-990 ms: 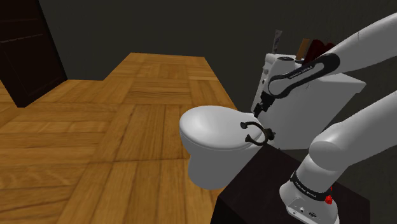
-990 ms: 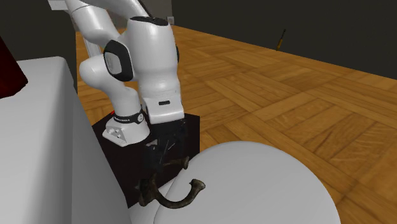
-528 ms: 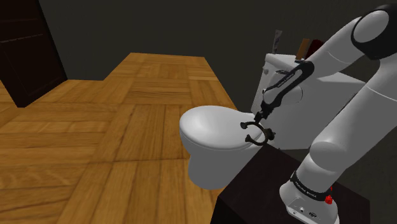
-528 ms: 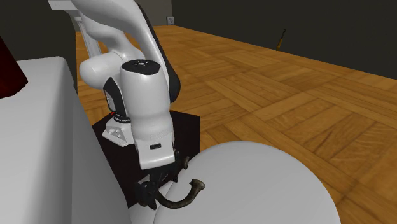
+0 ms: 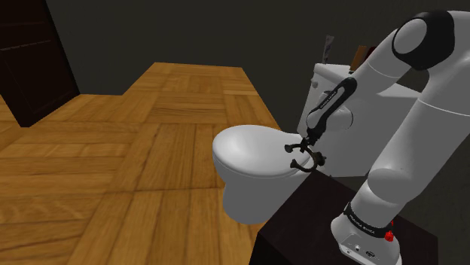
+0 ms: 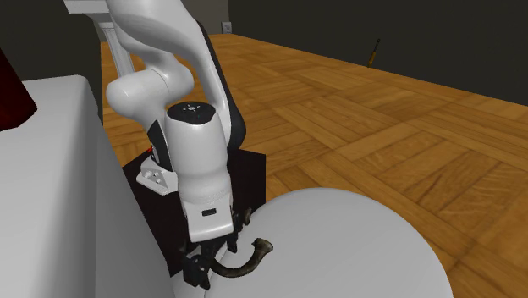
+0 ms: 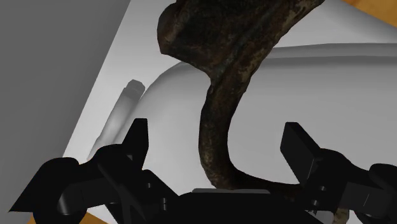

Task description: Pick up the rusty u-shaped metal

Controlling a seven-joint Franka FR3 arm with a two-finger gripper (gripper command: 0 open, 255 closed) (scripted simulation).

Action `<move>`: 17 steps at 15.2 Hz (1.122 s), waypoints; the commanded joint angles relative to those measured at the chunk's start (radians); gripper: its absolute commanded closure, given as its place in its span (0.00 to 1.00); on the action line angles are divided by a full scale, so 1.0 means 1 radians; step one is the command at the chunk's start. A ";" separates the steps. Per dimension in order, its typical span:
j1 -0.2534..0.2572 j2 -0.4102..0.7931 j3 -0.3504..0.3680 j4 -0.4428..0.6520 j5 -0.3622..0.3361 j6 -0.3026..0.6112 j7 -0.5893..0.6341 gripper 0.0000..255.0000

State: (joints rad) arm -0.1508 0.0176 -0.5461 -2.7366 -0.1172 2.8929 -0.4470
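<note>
The rusty u-shaped metal point(image 5: 306, 156) is lying unmoved on the closed white toilet lid point(image 5: 248, 150), at the edge nearest the stand point(image 5: 309, 222). We are recording that over the last second the arm has been folding lower, bringing the gripper point(image 5: 304, 142) down over the piece. The fingers point(image 7: 137, 137) are standing wide, straddling one curved limb without touching it. We are judging closure to be next.
</note>
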 commanded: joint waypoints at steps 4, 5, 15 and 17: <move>0.000 0.003 0.001 0.000 0.005 0.003 -0.003 1.00; 0.000 0.003 0.001 0.000 0.005 0.003 -0.003 1.00; -0.014 -0.094 -0.006 0.004 -0.110 -0.090 0.075 1.00; -0.022 -0.131 -0.002 0.008 -0.138 -0.127 0.094 1.00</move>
State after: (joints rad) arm -0.1686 -0.0954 -0.5485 -2.7307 -0.2414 2.7844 -0.3601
